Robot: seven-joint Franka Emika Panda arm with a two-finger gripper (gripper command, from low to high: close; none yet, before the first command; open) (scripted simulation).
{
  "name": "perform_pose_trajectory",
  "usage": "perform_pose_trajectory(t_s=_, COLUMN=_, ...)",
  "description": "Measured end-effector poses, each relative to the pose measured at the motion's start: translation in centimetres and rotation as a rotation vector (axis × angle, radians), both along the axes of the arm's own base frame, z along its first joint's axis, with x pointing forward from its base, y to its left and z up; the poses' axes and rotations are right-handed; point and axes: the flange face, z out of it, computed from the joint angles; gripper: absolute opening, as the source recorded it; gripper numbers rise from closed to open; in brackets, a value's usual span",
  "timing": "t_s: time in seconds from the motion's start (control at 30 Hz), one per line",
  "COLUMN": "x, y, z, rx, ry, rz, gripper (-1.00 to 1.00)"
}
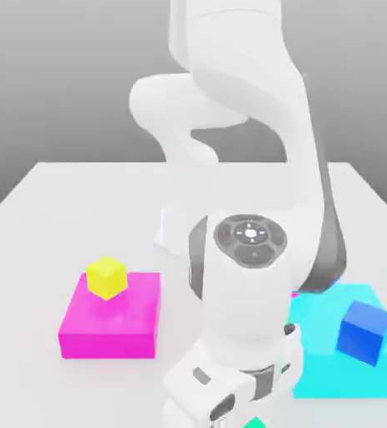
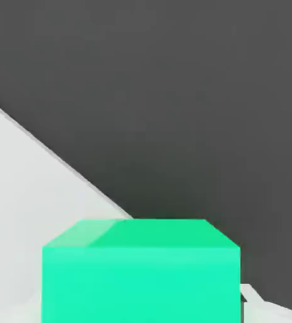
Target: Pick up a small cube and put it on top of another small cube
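The small cube (image 2: 142, 271) is teal-green and sits very close to the hand camera, held up in the air. In the exterior view a sliver of the small cube (image 1: 255, 424) shows at the lower edge, under my gripper (image 1: 245, 416). The arm bends down over it at the front of the table. The gripper is shut on the small cube. Of the other small cube, a magenta sliver (image 1: 295, 293) peeks out behind the arm, beside the cyan block.
A small yellow cube (image 1: 106, 277) rests on a big flat magenta block (image 1: 113, 326) at the exterior view's left. A larger blue cube (image 1: 364, 331) sits on a flat cyan block (image 1: 326, 368) at the right. The table edge (image 2: 60, 165) runs beyond the green cube.
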Motion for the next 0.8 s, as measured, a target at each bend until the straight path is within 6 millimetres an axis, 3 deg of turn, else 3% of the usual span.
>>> perform_pose_trajectory(t_s=0.17, x=-3.3, y=3.3, z=4.7, rx=0.035, ry=0.011, rz=0.102, gripper=-1.0)
perform_pose_trajectory(t_s=0.4, x=-10.0, y=8.4, z=9.9, rx=0.063, ry=0.02, rz=0.301, gripper=-1.0)
perform_pose_trajectory(t_s=0.6, x=-15.9, y=10.0, z=13.1, rx=0.057, ry=0.018, rz=0.443, gripper=-1.0)
perform_pose_trajectory(t_s=0.8, x=-22.2, y=11.0, z=15.0, rx=0.02, ry=0.006, rz=0.595, gripper=-1.0)
